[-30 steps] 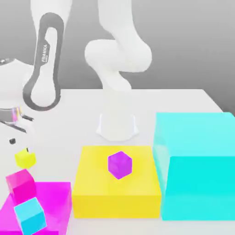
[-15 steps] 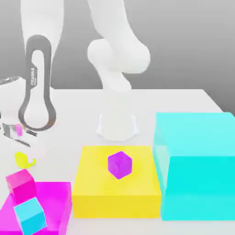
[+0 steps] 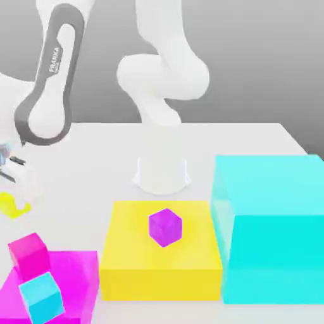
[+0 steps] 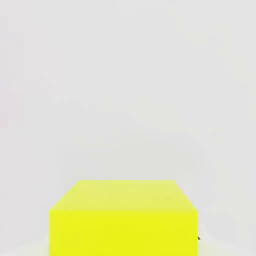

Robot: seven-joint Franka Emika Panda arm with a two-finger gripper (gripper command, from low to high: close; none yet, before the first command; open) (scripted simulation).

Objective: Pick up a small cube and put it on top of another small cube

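The small bright-yellow cube (image 3: pixel 7 205) hangs at the far edge of the exterior view's left, partly covered by a white finger. My gripper (image 3: pixel 15 193) is shut on it, just above the white table. The same cube (image 4: pixel 122 217) sits close up in the hand view, with bare table behind it. Other small cubes stand apart from it: a purple one (image 3: pixel 165 227) on the large flat yellow block (image 3: pixel 161 269), and a magenta one (image 3: pixel 28 254) and a cyan one (image 3: pixel 41 297) on the flat magenta block (image 3: pixel 79 278).
A tall cyan block (image 3: pixel 272 228) stands on the exterior view's right, touching the flat yellow block. The arm's white base (image 3: pixel 161 171) rises behind the yellow block. The arm's links lean over the left side of the table.
The gripper came down around the yellow cube and shut on it. It has since moved toward the exterior view's left and slightly up, with the cube in it.
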